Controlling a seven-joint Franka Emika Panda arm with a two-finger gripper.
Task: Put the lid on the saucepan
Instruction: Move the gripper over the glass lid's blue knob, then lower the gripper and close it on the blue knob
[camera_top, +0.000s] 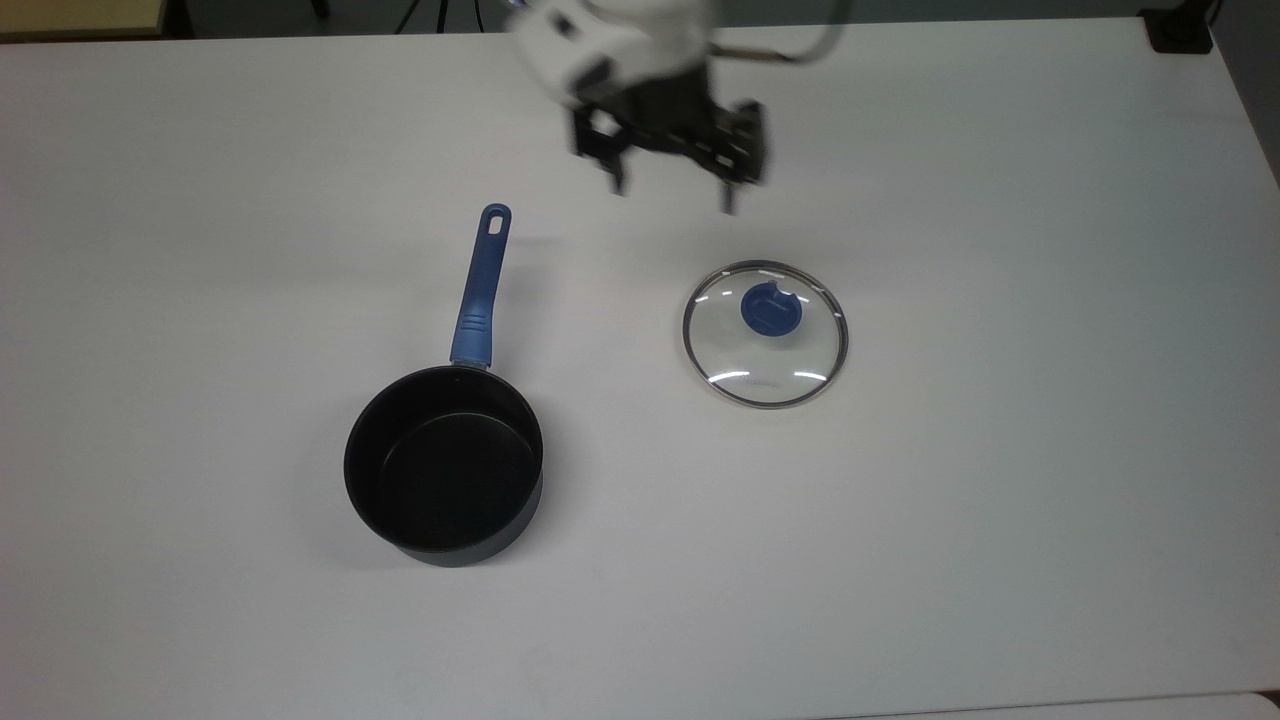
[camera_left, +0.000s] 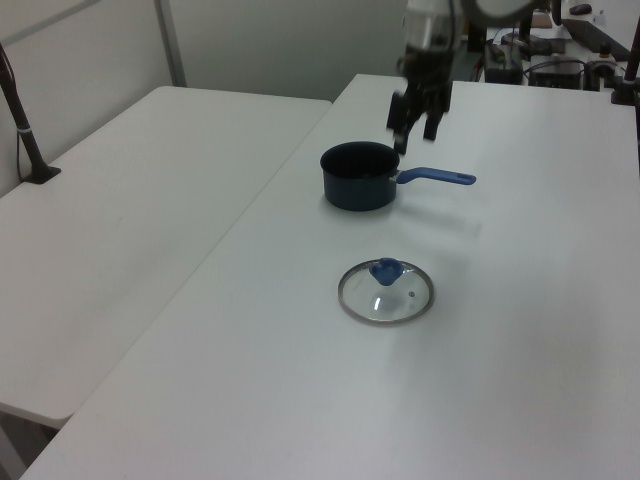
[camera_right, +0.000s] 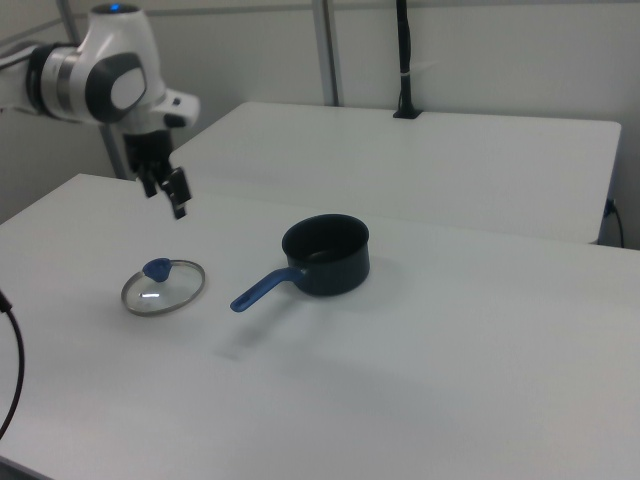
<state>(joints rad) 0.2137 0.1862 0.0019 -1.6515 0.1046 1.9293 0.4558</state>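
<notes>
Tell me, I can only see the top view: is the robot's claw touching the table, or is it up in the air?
Observer: Up in the air. In the right view the gripper hangs well above the table, higher than the lid.
Operator: Is the lid flat, or tipped up on something?
Observer: Flat on the table. The left view shows the lid's rim lying level, with the blue knob sticking up.
Operator: Is the pot tall?
Observer: Fairly. The right view shows the saucepan with straight side walls, and its blue handle sticks out from just under the rim and slopes down a little.
</notes>
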